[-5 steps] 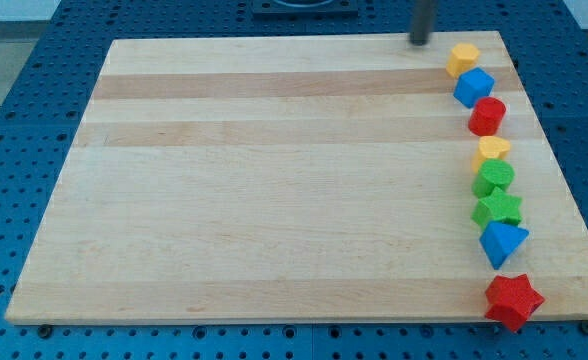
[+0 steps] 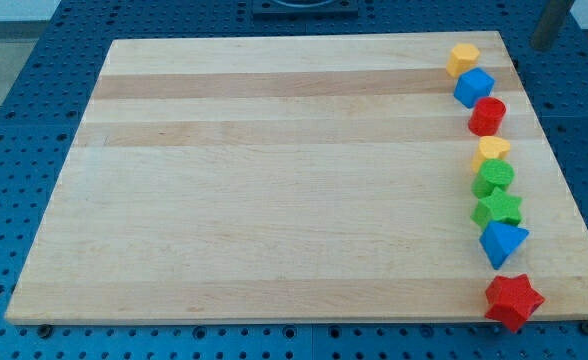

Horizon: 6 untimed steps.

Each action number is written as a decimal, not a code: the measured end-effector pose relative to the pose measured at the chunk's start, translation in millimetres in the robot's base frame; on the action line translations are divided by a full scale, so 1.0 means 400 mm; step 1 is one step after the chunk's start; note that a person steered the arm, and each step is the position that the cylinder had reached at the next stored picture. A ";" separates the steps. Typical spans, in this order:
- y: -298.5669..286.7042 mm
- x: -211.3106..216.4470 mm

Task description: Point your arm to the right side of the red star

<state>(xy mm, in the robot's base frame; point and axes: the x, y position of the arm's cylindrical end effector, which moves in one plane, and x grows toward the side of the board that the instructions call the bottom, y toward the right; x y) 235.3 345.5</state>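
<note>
The red star (image 2: 513,301) lies at the bottom right corner of the wooden board (image 2: 274,180), partly over the board's lower edge. My tip (image 2: 544,46) is at the view's top right, just off the board's right edge over the blue perforated table. It is far above the red star and slightly to its right, level with the yellow block (image 2: 463,58).
A column of blocks runs down the board's right side: yellow block, blue cube (image 2: 474,87), red cylinder (image 2: 487,116), yellow heart-like block (image 2: 492,151), green block (image 2: 494,178), green star (image 2: 498,208), blue triangle (image 2: 501,243). The blue perforated table (image 2: 584,120) surrounds the board.
My tip has moved to the view's right, from over the board's top edge left of the yellow block to off the board's right edge. No block has moved.
</note>
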 end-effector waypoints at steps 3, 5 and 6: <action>-0.001 0.561; -0.002 0.883; -0.027 0.890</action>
